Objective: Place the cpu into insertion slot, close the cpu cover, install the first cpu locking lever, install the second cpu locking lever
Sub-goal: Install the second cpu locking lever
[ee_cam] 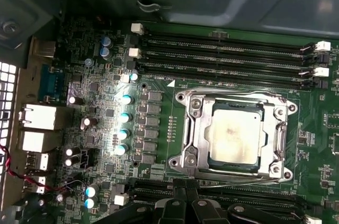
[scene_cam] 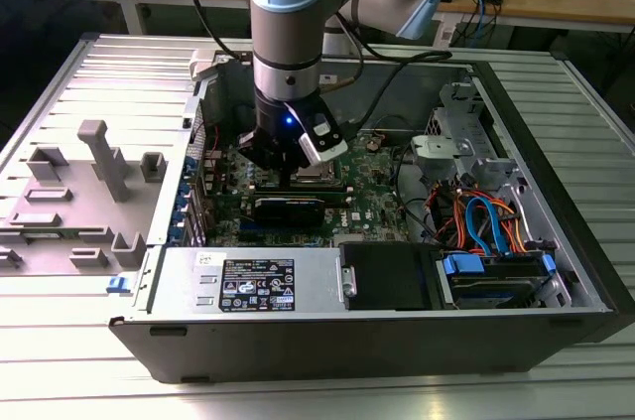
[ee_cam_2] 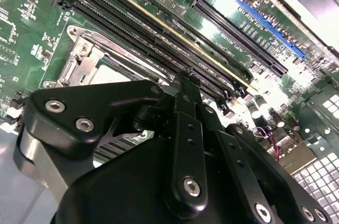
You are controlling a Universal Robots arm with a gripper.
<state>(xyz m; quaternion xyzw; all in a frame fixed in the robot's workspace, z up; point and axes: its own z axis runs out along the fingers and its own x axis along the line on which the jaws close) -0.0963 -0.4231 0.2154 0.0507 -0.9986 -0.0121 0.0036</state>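
- CPU (ee_cam: 234, 135) is already sitting in the insertion slot (ee_cam: 198, 168), dull silver-grey square top with a faint smudgy mark in the middle, pretty flat and level as far as the first wrist view goes.
- Gripper (ee_cam: 183, 185) hangs just off the socket's edge, fingertips over the thin wire lever (ee_cam: 238, 183) and the black memory slots (ee_cam: 222, 49) on that side; the fingers (ee_cam_2: 186, 128) look pressed together with nothing between them, so clenched and empty-handed.
- CPU cover (ee_cam: 197, 128) looks folded down, a silvery metal frame with the cut-out middle showing the chip, screws at the corners.
- Can't tell if either lever is actually hooked.
- Green motherboard (ee_cam: 175, 97) all around, a row of round capacitors (ee_cam: 123, 123) well to one side of the socket, more long black memory slots on the far side.
- In the exterior view the arm (scene_cam: 288, 33) comes straight down into the open computer case (scene_cam: 556, 291), gripper (scene_cam: 288, 174) right above the socket area, with a silver-grey power supply (scene_cam: 248, 281) along the near wall and blue and orange cables (scene_cam: 486, 216) off to the exterior view's right.
- Grey plastic fixture (scene_cam: 94, 182) sits on the table at the exterior view's left, right beside the case.
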